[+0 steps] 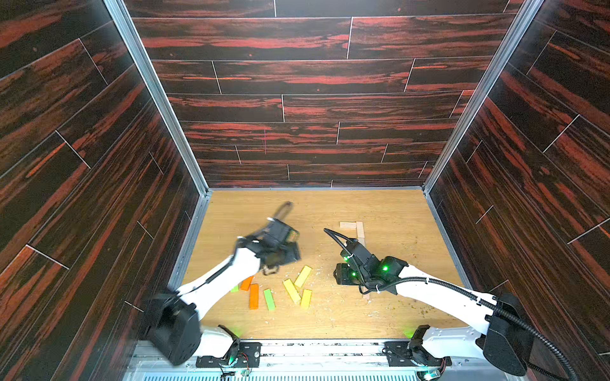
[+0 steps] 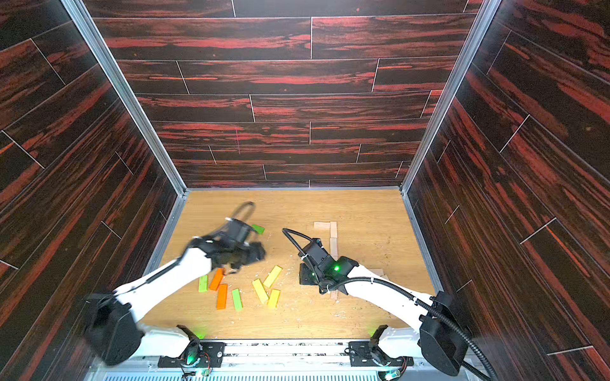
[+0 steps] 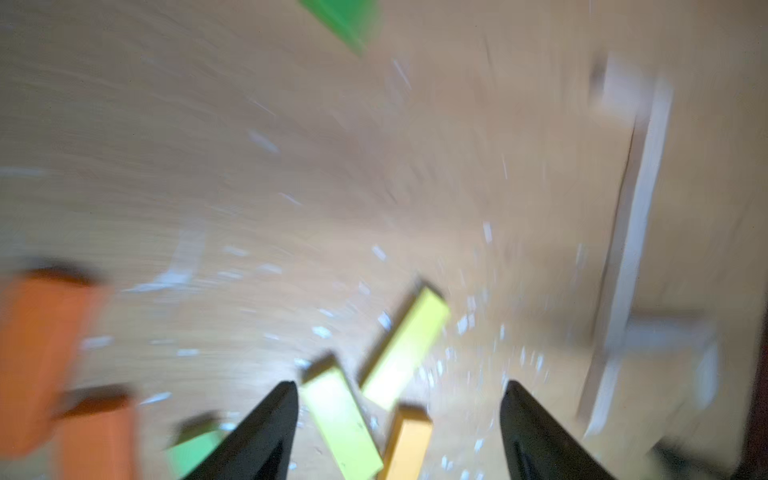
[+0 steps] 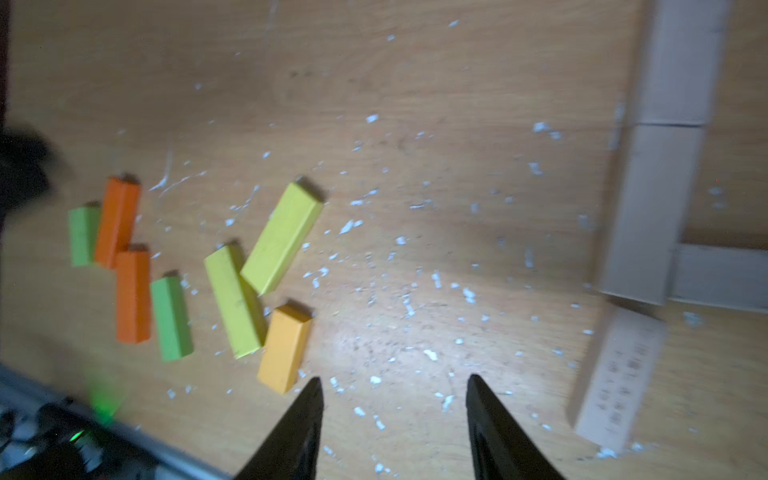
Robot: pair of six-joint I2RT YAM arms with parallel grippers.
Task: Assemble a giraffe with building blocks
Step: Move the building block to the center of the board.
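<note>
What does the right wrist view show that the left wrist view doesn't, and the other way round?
Right wrist only: the rail and a green block beside the orange blocks. Left wrist only: a lone green block, apart from the rest. Both: the orange blocks, three yellow blocks, the joined pale planks, and each arm's own claw, open and empty: left claw, right claw.

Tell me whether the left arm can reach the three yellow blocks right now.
Probably yes. The left gripper is open and empty, aimed at the yellow blocks, with nothing in between. They lie close together, so a neighbour may get nudged.
</note>
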